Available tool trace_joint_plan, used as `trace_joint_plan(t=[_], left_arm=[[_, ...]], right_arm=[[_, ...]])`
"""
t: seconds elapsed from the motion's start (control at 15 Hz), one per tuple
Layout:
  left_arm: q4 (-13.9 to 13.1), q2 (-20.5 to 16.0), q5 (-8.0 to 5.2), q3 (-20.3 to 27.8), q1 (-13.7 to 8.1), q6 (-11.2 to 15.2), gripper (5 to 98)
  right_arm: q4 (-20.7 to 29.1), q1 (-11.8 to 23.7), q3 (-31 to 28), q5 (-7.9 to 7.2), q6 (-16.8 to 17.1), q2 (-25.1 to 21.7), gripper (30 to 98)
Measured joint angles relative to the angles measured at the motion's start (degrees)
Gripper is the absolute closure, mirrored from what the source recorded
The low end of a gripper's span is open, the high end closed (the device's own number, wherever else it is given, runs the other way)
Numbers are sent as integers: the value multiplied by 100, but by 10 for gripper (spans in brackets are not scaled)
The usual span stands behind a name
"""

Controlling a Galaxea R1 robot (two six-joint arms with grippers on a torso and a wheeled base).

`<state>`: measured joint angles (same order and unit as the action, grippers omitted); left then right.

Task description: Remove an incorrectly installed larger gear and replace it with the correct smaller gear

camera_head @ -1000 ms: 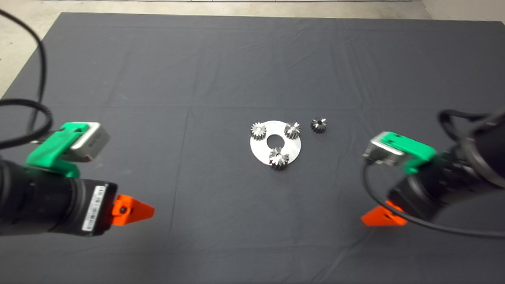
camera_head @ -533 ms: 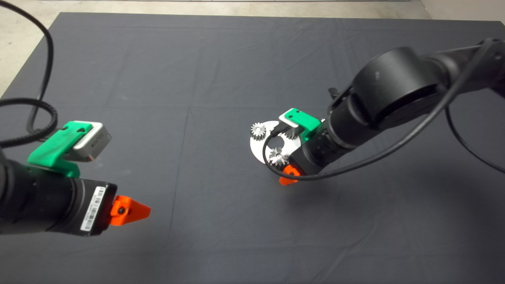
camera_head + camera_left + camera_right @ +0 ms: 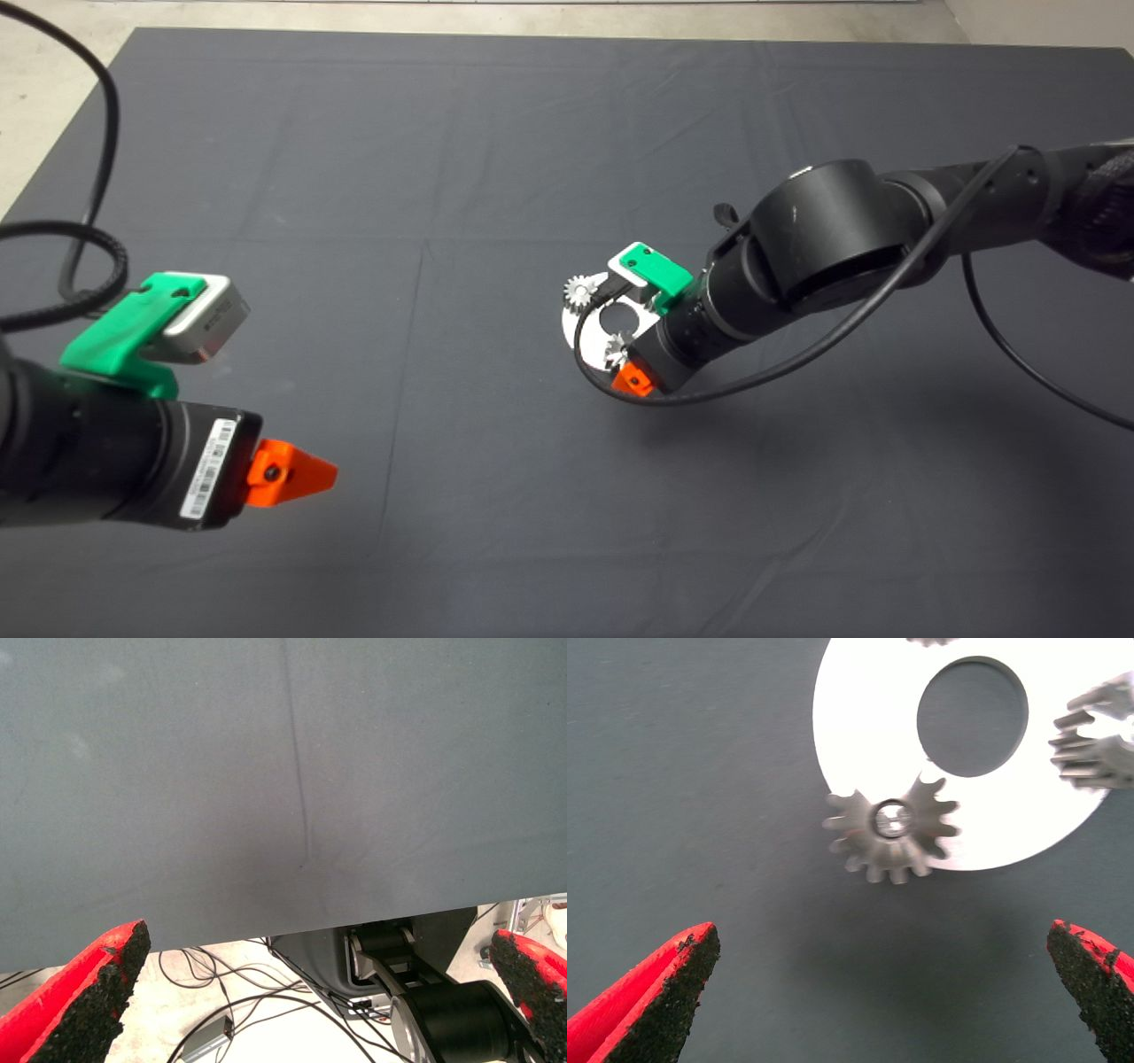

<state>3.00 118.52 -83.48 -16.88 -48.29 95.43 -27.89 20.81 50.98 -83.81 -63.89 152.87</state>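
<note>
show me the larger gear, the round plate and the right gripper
larger gear [image 3: 892,836], right wrist view, on its toothed face by the bore
round plate [image 3: 859,735], right wrist view, bare face
right gripper [image 3: 873,1001], right wrist view, midway between its open fingertips

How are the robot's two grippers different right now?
1. The right gripper is stretched out to the middle of the mat; the left gripper is parked near the mat's left edge.
2. The right gripper hangs above the larger gear on the silver plate; the left gripper has only bare mat below.

Both have their jaws wide open and hold nothing.
</note>
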Motion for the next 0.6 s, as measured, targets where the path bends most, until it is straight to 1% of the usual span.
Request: trace_joint_plan(t=[0.2, 0.4, 0.47, 0.6], left_arm=[[0, 1, 5, 0, 0, 0, 55], [0, 1, 0, 0, 0, 1, 55], [0, 0, -1, 0, 0, 2, 55], [0, 1, 0, 0, 0, 0, 55]], right_arm=[[-429, -213, 1, -13, 104, -98, 308], [-556, -378, 52, -6, 131, -77, 308], [-686, -403, 76, -4, 133, -67, 308], [-1060, -591, 107, -4, 149, -61, 308]])
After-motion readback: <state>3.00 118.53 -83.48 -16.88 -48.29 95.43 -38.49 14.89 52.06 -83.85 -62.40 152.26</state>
